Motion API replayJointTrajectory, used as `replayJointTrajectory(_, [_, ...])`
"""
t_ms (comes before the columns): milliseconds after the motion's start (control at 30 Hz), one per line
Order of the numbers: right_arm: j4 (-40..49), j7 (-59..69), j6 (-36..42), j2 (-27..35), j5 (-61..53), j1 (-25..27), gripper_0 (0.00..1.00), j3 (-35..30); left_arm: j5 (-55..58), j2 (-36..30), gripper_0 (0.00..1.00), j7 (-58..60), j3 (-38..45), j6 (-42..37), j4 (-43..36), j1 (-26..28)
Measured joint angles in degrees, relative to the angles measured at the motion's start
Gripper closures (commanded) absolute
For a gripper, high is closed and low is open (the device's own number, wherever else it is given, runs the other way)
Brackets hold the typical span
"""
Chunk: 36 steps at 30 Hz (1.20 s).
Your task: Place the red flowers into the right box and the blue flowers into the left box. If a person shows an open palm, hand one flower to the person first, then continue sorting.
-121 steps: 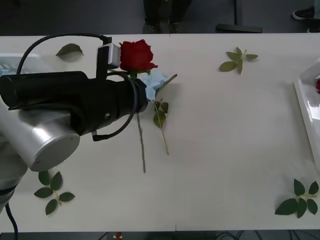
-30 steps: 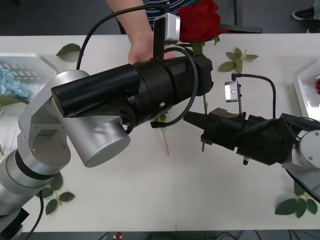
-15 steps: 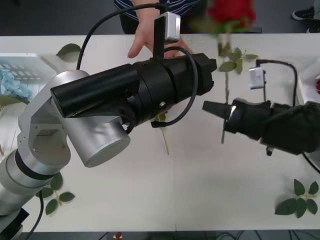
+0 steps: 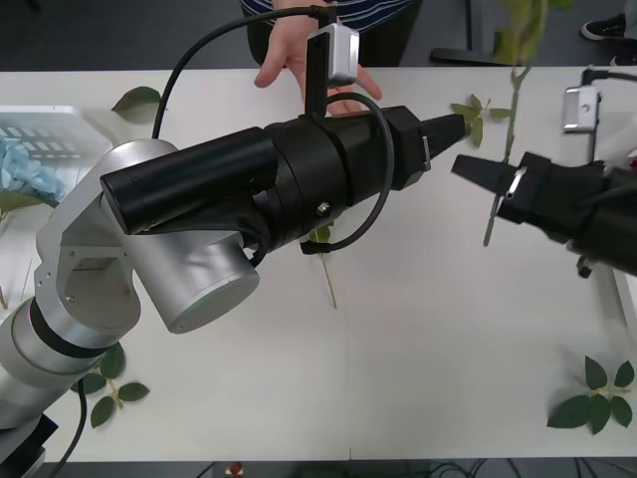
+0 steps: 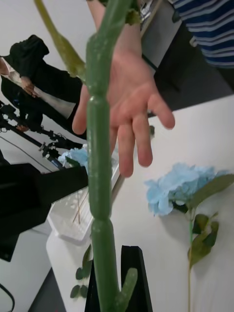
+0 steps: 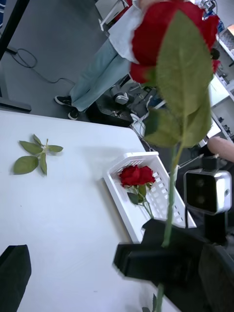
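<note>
Right hand (image 4: 498, 184) raised above the right part of the desk (image 4: 418, 339), fingers clamped on the green stem of a red flower (image 6: 170, 53); stem upright, bloom above the hand, seen in the left wrist view with a large leaf in front of it. Left hand (image 4: 443, 129) extended over the middle of the desk, near the right hand and apart from it, holding nothing; fingers apart in the left wrist view, one black fingertip (image 6: 13, 270) at the lower corner. Person's open palm (image 5: 129, 107) held out over the far edge of the desk, fingers spread, not touching the stem. Striped shirt (image 5: 209, 29) behind the palm. Blue flower (image 5: 183, 187) lying on the desk below the palm, stem and leaves trailing toward the near side. Second blue flower (image 4: 25, 169) inside the left box (image 4: 60, 124) at the far left of the desk. Second red flower (image 6: 136, 176) lying in the right box (image 6: 122, 200) at the right edge of the desk. Loose leaf sprigs (image 4: 597, 393) scattered on the desk, one at the near right corner, one at the near left.
</note>
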<state>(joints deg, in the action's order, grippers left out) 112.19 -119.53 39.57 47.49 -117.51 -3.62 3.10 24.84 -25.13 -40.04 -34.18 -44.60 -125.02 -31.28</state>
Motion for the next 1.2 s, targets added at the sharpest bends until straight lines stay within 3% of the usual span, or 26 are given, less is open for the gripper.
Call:
replayJointTrajectory(267, [-0.1,0.2,5.44,3.19,4.83,-1.56,1.0,-14.99,0.0,-0.01,0.0,0.0,0.0,0.0,0.0,0.0])
replayJointTrajectory(433, [-0.13,1.53,3.77,6.91,11.9,-6.91,1.0,-16.49,0.0,-0.01,0.0,0.0,0.0,0.0,0.0,0.0])
replayJointTrajectory(767, [-3.65,12.07,-6.39,9.04,32.85,-21.68,1.0,-2.06,0.0,-0.02,0.0,0.0,0.0,0.0,0.0,0.0])
replayJointTrajectory(1033, [-14.19,17.46,-7.49,8.85,45.29,-34.37,1.0,9.76,0.01,-0.02,0.0,0.0,0.0,0.0,0.0,0.0])
replayJointTrajectory(1200, [-22.33,21.84,-7.49,5.27,51.65,-42.42,1.0,15.49,0.01,-0.02,0.0,0.0,0.0,0.0,0.0,0.0])
